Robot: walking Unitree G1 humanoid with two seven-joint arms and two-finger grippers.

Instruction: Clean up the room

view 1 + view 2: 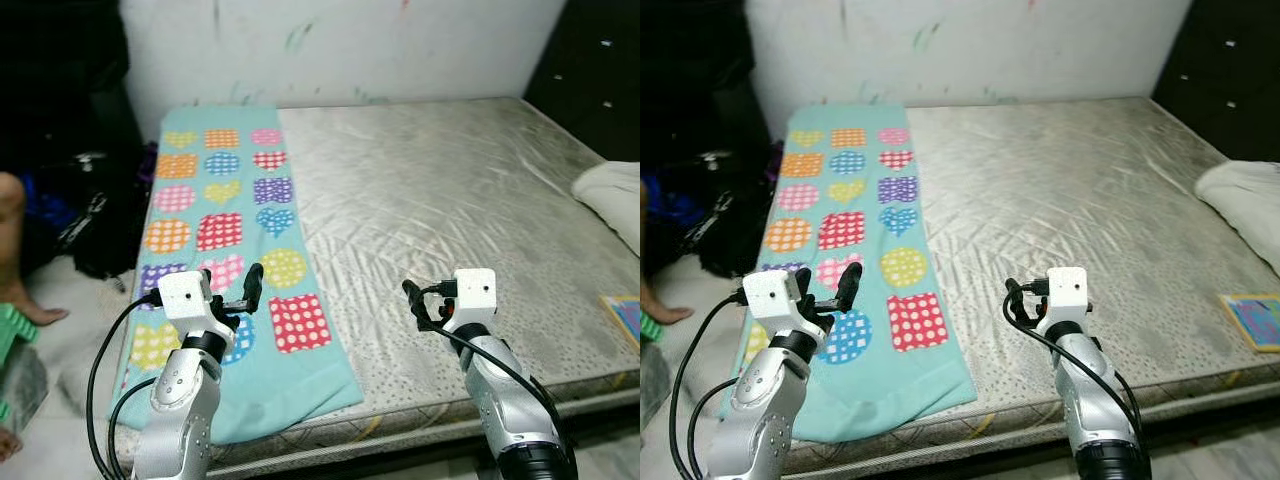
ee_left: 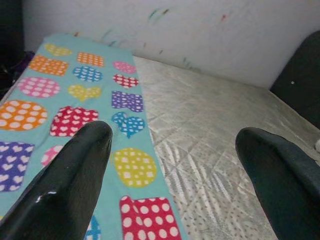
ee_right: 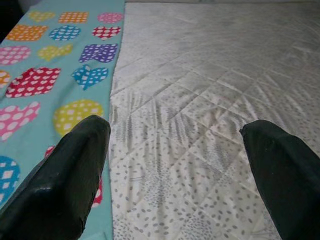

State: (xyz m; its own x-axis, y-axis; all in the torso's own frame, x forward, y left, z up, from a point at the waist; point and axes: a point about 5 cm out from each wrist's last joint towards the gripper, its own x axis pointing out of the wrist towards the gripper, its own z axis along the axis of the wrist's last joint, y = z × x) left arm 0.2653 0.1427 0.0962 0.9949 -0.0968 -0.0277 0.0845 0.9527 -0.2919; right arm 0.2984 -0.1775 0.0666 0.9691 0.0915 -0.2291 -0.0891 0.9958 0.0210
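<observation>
white pillow [image 1: 612, 200] cut by edge, person's leg [image 1: 15, 250] (partly seen)

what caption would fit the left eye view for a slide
Both grippers, left and right, jaws open, hover over a bare mattress with a turquoise patterned blanket along its left side.

The bare grey mattress [image 1: 450, 190] is quilted cloth with a faint satin sheen, its stitching pressed into diamonds, and along its left side lies a matt turquoise cotton sheet [image 1: 225, 215] printed with dotted hearts, squares and circles. The left gripper [image 2: 170, 165] and right gripper [image 3: 175, 170] have smooth, glossy black plastic fingers [image 2: 70, 185], spread wide, on brushed silver metal arms [image 1: 180, 410]. The far white wall [image 1: 330, 45] is matt painted plaster, scuffed with coloured marks
</observation>
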